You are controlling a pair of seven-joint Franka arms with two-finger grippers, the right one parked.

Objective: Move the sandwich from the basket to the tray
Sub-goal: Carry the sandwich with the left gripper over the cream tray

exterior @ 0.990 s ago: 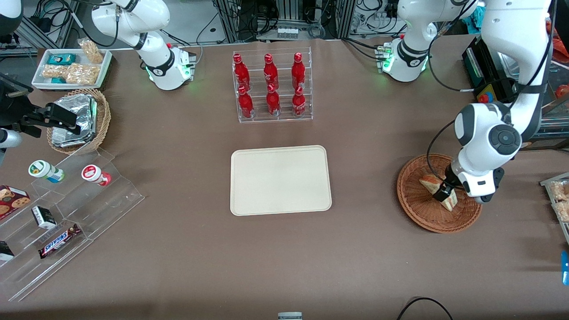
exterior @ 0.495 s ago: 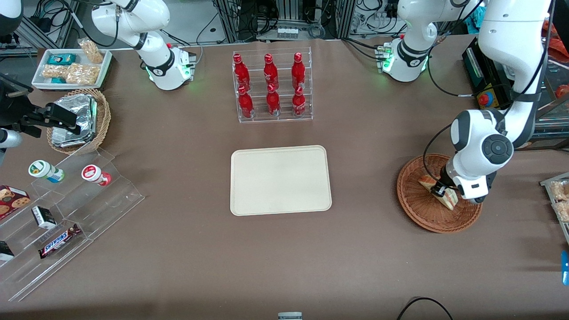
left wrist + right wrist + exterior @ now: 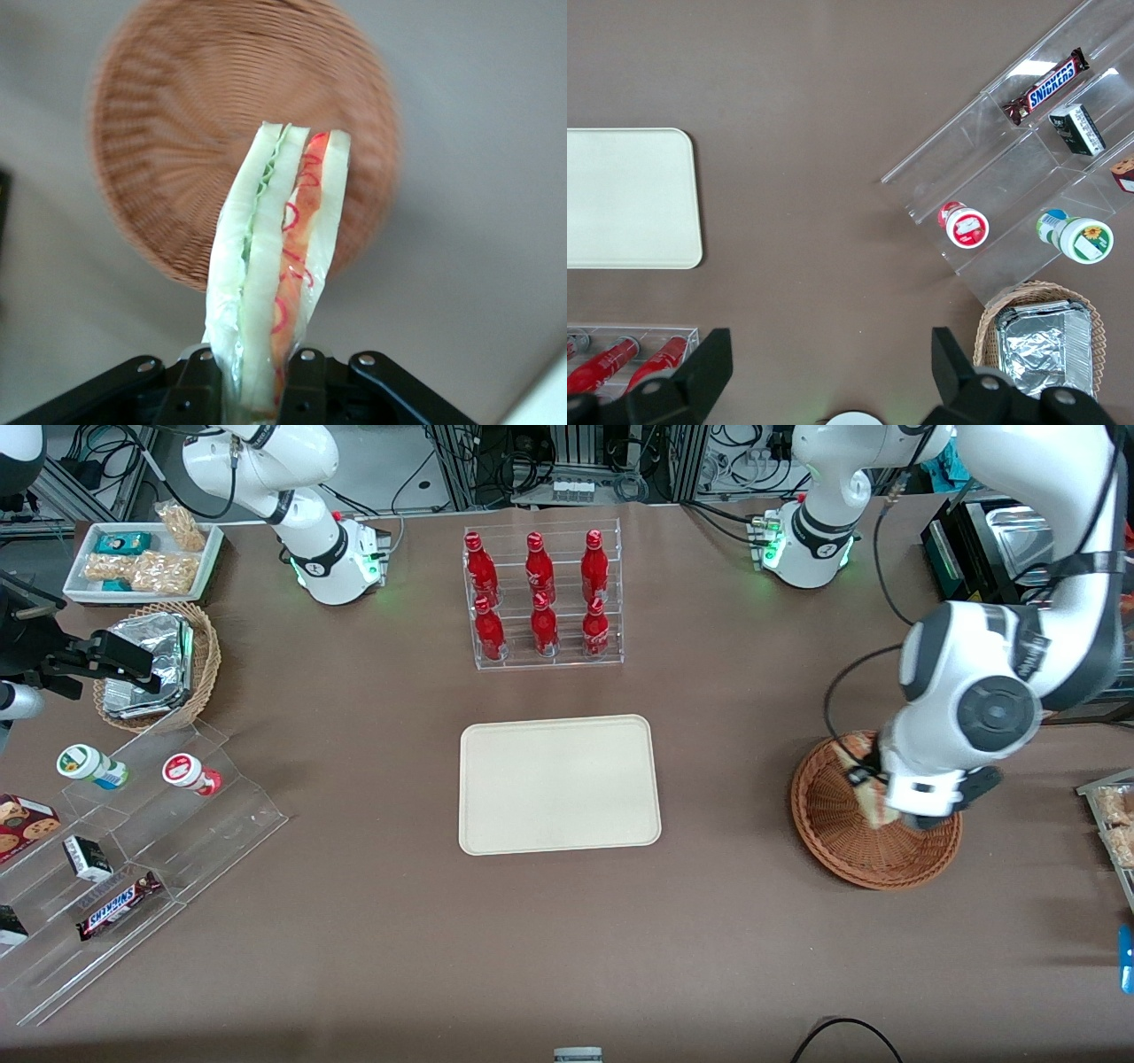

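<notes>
The sandwich [image 3: 279, 274], a clear-wrapped white wedge with green and red-orange layers, hangs above the reddish-brown wicker basket [image 3: 177, 133], lifted off its floor. My left gripper [image 3: 257, 394] is shut on the wedge's narrow end, and its black fingers [image 3: 197, 390] press both bread faces. In the front view the gripper [image 3: 864, 781] and sandwich [image 3: 873, 802] hover over the basket [image 3: 833, 841], partly hidden by the white wrist. The cream tray [image 3: 560, 784] lies bare at the table's middle, toward the parked arm from the basket.
A clear rack of red bottles [image 3: 542, 593] stands farther from the front camera than the tray. At the parked arm's end are a stepped acrylic shelf [image 3: 133, 850] with snacks, a tan basket of foil packets [image 3: 159, 664] and a white snack tray [image 3: 142, 558].
The left gripper has risen with the sandwich, lifting it off the basket floor. The wrist now sits higher and nearer the camera; the basket has stayed in place.
</notes>
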